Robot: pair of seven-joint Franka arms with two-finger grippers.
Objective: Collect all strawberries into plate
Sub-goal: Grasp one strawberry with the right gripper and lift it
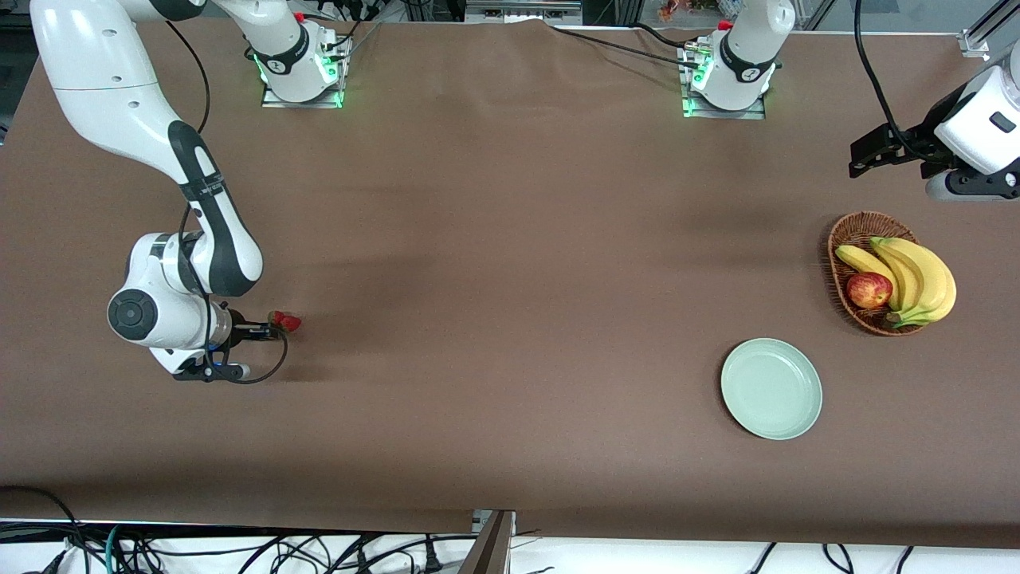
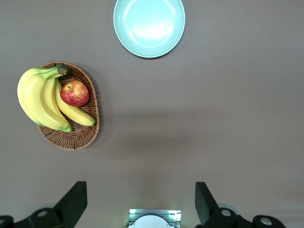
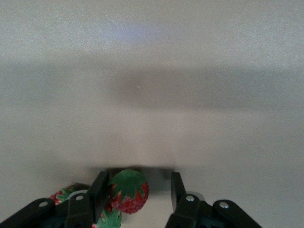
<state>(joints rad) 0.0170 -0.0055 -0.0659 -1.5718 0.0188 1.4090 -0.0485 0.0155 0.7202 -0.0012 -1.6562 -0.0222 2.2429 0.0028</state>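
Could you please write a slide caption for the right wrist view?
Right gripper fingers around a strawberry on the brown table.

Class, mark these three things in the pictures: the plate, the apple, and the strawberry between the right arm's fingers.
plate (image 1: 771, 388): front view, bare centre of the dish.
apple (image 1: 868, 290): front view, middle of its red skin.
strawberry (image 3: 129, 194): right wrist view, its red body under the green top.
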